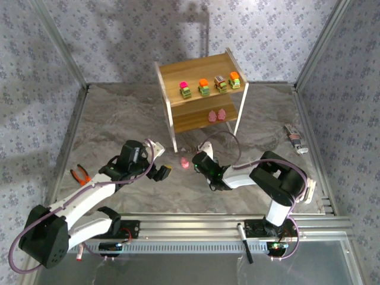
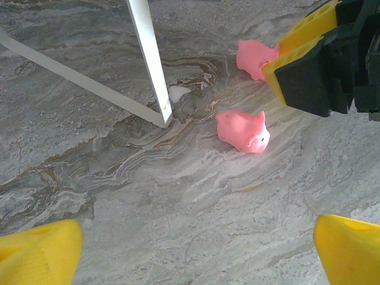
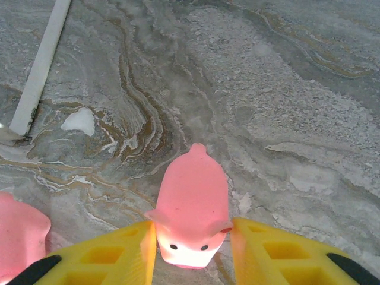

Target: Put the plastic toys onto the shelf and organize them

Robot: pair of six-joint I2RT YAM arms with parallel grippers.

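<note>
The shelf [image 1: 196, 74] stands at the back centre, with several little cars [image 1: 203, 88] in a row on its top tier and two pink figures [image 1: 216, 115] on the lower tier. In front of its left leg [image 2: 151, 59] two pink pig toys lie on the table. My right gripper [image 3: 193, 246] is closing on the head of one pig [image 3: 193, 202], a yellow finger [image 2: 297, 47] against each side. The other pig [image 2: 242, 130] [image 1: 184, 161] [image 3: 18, 234] lies free just beside it. My left gripper [image 2: 199, 261] [image 1: 161, 172] hovers open near the free pig, holding nothing.
Orange-handled pliers [image 1: 80, 174] lie at the left beside the left arm. A small grey tool [image 1: 295, 138] rests at the right, near the wall. A black marker [image 1: 244, 240] lies on the rail by the arm bases. Walls enclose the table on both sides.
</note>
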